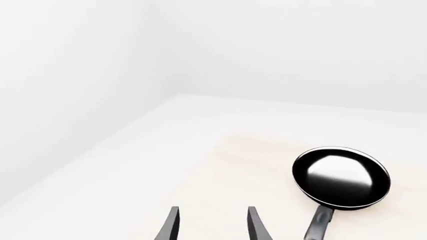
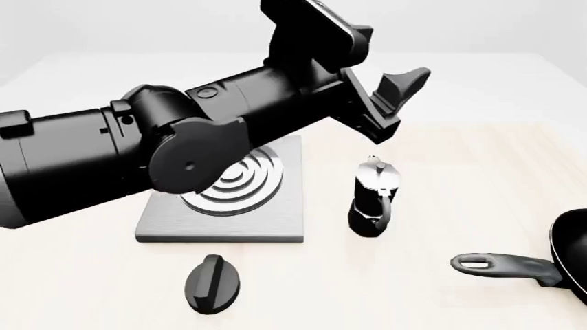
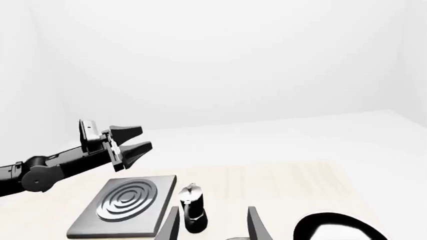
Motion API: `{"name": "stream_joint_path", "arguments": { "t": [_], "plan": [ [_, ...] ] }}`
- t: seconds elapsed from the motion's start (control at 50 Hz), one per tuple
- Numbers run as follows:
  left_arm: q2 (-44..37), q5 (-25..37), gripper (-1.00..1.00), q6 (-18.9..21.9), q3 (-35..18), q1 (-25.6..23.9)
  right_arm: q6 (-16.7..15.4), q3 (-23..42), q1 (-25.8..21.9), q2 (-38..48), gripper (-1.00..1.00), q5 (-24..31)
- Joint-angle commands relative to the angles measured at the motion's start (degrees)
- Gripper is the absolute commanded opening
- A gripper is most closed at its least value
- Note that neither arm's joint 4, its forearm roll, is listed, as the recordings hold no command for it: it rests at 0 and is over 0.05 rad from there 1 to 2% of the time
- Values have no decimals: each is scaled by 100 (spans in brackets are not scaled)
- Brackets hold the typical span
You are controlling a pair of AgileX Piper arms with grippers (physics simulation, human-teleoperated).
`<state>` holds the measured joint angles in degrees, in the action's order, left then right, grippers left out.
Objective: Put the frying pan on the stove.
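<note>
STATUS: not started | frying pan (image 2: 561, 265) on bench at lower right of front view, ungrasped | stove (image 2: 240, 199) centre-left, bare (well apart) | left gripper (image 2: 396, 93) and right gripper (image 3: 213, 225): jaws open, empty

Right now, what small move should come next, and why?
Probably bring the left gripper down toward the frying pan handle: the pan lies on the table at the right, apart from the stove. The right gripper hovers open and empty, with the stove in its view.
</note>
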<state>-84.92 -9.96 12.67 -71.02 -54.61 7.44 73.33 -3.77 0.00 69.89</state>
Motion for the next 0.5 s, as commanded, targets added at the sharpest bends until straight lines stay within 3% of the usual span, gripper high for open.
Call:
{"name": "stream_joint_path", "arguments": {
  "t": [0.02,0.32,0.5],
  "plan": [
    [-342,194,100,11,-463,-146,11,-1,-2,0,100,0],
    [-857,627,100,139,-1210,-277,25,4,-15,0,100,0],
    [-1379,1018,100,307,-1926,-370,24,5,-16,0,100,0]
  ]
}}
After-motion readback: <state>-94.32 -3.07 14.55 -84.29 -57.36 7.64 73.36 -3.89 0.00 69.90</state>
